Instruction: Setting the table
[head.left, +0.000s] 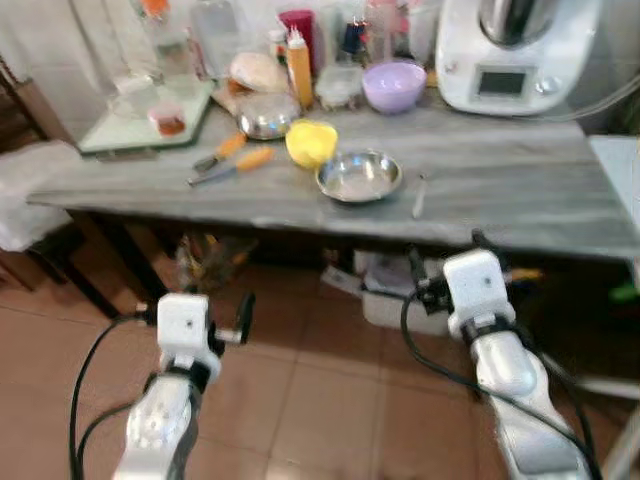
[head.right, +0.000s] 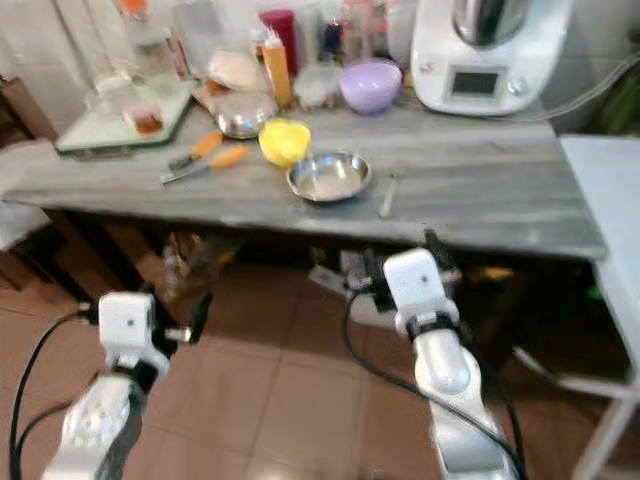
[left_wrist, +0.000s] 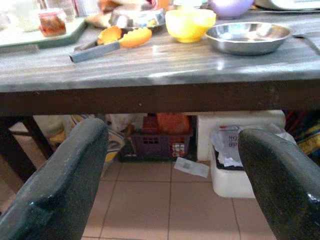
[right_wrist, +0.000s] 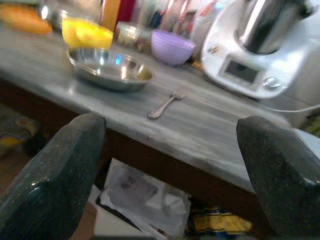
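Note:
A steel bowl (head.left: 359, 176) sits near the front of the grey table (head.left: 500, 205), with a yellow bowl (head.left: 311, 142) just behind it on the left. A fork (head.left: 419, 196) lies to the right of the steel bowl. A pair of orange-tipped tongs lies further left. My left gripper (left_wrist: 172, 150) is open and empty, held low in front of the table edge. My right gripper (right_wrist: 170, 160) is also open and empty. It is in front of and a little above the table's front edge, facing the fork (right_wrist: 165, 105) and steel bowl (right_wrist: 109, 67).
At the back of the table stand a purple bowl (head.left: 394, 86), a white kitchen machine (head.left: 515, 55), bottles, a second steel bowl (head.left: 266, 118) and a green tray (head.left: 150, 125). Boxes and a basket (left_wrist: 162, 142) sit under the table. A chair (head.left: 30, 190) stands on the left.

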